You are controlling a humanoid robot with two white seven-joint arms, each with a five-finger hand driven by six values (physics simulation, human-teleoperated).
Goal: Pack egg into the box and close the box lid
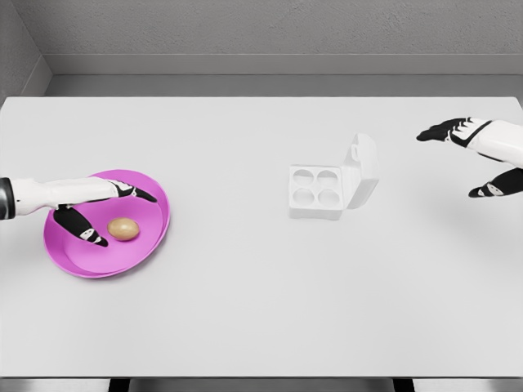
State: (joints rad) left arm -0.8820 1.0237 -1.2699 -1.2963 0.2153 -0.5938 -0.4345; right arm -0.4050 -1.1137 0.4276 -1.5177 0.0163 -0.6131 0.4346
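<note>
Nearest in, the left hand (96,210) hovers spread and empty over the pink plate (155,241), and the egg (123,229) lies in the plate just right of the thumb, between thumb and fingers, its long axis running left-right. So the left hand is far the nearer. Open table stretches rightward to the white box (315,194), four cups bare, lid up on its right side. Farther right, the right hand (478,159) hangs open, holding nothing
</note>
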